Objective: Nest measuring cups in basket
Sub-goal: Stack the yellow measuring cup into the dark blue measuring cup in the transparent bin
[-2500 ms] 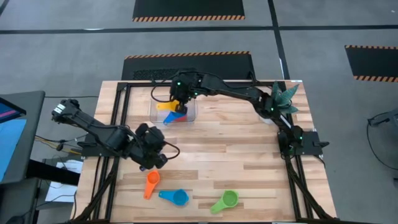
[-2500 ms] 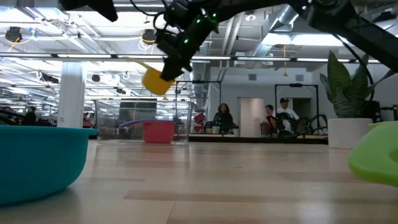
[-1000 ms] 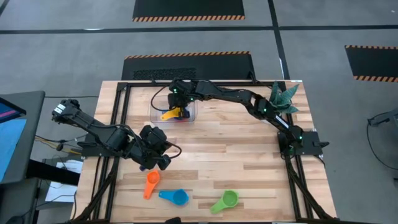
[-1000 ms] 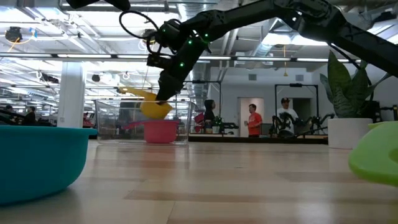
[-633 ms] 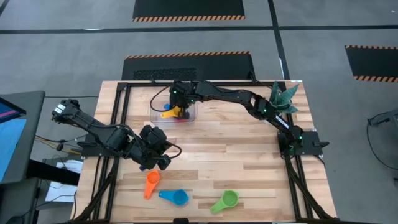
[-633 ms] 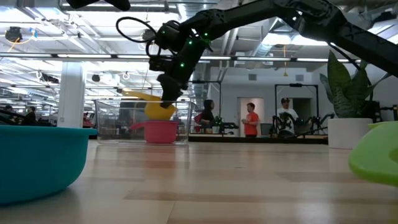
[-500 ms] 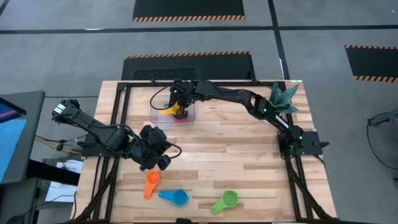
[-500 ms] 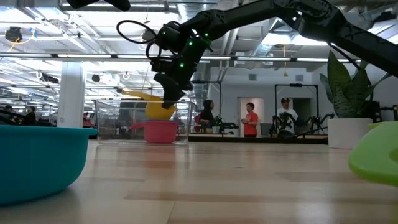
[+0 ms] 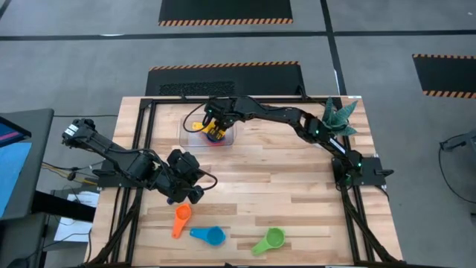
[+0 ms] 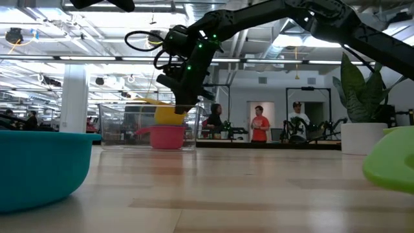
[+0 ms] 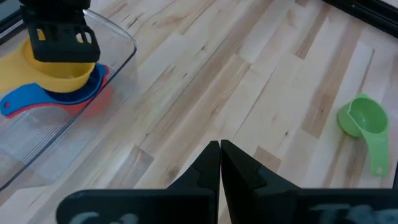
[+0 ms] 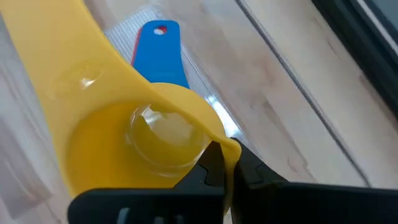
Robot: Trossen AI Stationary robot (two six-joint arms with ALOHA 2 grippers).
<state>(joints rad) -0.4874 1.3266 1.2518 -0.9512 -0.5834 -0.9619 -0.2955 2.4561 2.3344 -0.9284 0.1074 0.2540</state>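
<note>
My left gripper (image 9: 187,190) hangs shut and empty over the left half of the table (image 9: 297,186), towards the near edge, waiting. Just below it, along the near edge, three cups lie loose on the wood: the orange cup (image 9: 181,218) nearest the left side, the light blue cup (image 9: 211,236) beside it, and the green cup (image 9: 271,240) furthest right, all apart from one another and untouched.

Further right, at the far edge of the table near its middle, sits the basket (image 9: 186,131). My right gripper (image 9: 215,131) is reached into it, pinched narrow on the rim of the yellow cup (image 11: 61,74), which I am setting down onto the blue cup (image 11: 46,101) already lying in the tray. Under that blue one a red cup (image 10: 165,136) shows, so I judge two are nested and the yellow is the third going in. The low view shows the yellow bowl sitting just above the red one, and I cannot tell whether it is fully seated.

So the job looks under halfway: I have yet to release the yellow cup, then three cups are left to fetch from the near edge. I see the dark blue cup in the basket
</note>
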